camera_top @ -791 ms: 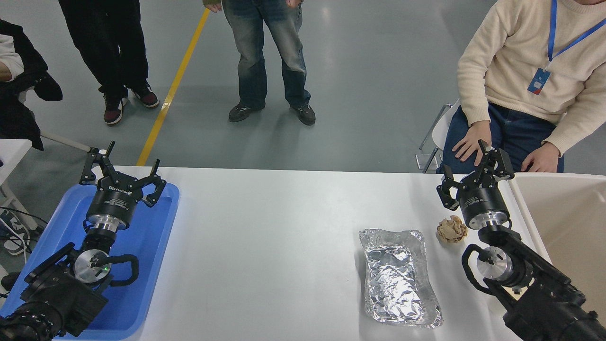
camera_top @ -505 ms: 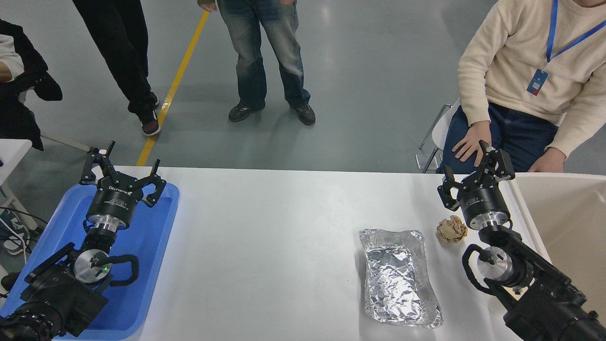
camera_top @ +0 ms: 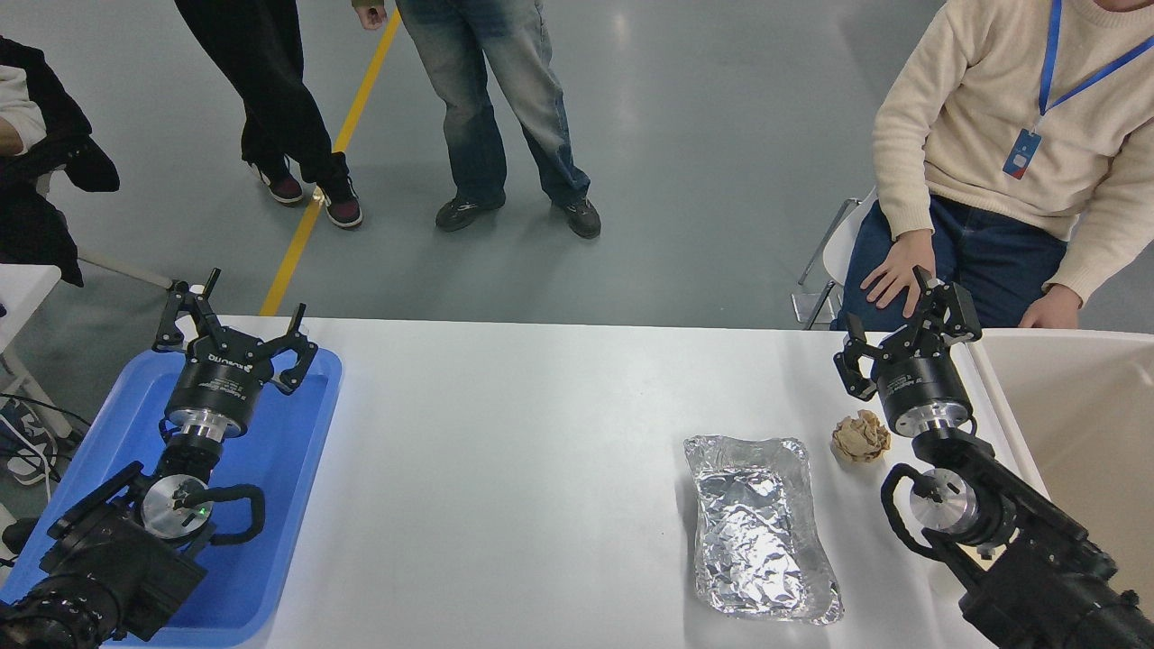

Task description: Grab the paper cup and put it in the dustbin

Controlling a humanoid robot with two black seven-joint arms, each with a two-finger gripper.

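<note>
No paper cup shows anywhere in the head view; it is hidden or out of view. The dustbin (camera_top: 1073,424), a big beige bin with a thick rim, stands at the table's right end, and only part of its inside is in view. My right gripper (camera_top: 894,326) hovers open and empty near the table's far edge, just left of the bin's rim. My left gripper (camera_top: 236,317) is parked open above the far end of a blue tray at the lower left.
A crumpled brown paper ball (camera_top: 861,436) lies just left of my right wrist. A crinkled foil tray (camera_top: 757,527) lies nearer the front. The blue tray (camera_top: 288,505) fills the left end. A seated person's hand (camera_top: 892,266) rests just behind my right gripper; two others stand behind.
My right gripper has stayed put, still open. The left arm is still. The standing person in black trousers at the back has stepped to the right.
</note>
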